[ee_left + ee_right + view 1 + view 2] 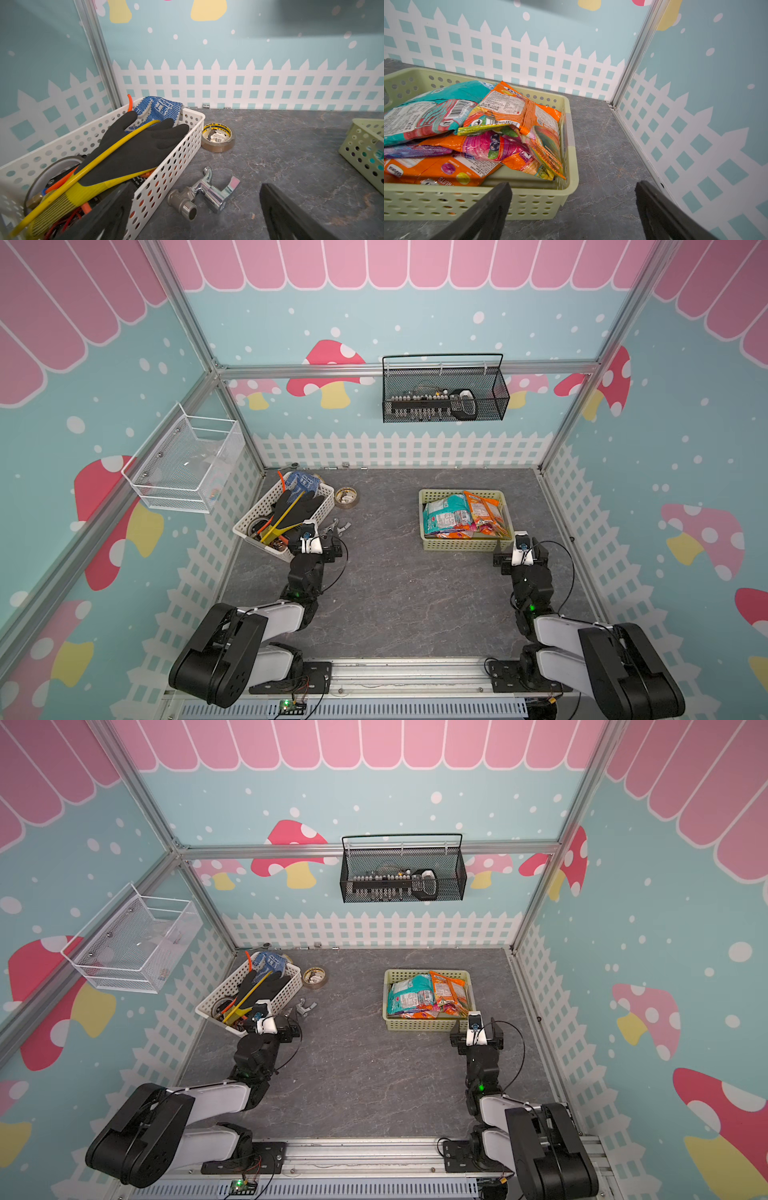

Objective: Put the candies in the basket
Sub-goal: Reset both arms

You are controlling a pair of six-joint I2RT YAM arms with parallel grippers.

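The pale yellow-green basket point(457, 544) point(415, 1024) stands at the right of the table, and one corner of it point(363, 149) shows in the left wrist view. The candies lie piled inside it. A teal bag point(444, 512) point(431, 112) and an orange bag point(484, 506) point(512, 108) lie on top, over a purple bag point(415, 150) and another orange bag point(446, 168). My right gripper point(519, 541) point(574, 186) stands open and empty just in front of the basket's near right corner point(529, 199). My left gripper point(318, 538) point(194, 187) is open and empty at the left.
A white tool basket point(326, 499) point(170, 166) with gloves and tubing sits at the left beside my left gripper. A metal tap valve point(336, 527) point(203, 193) lies on the table just ahead of its fingers. A tape roll point(345, 497) point(218, 137) lies behind. A black wire basket point(444, 393) and a white one point(187, 464) hang on the walls.
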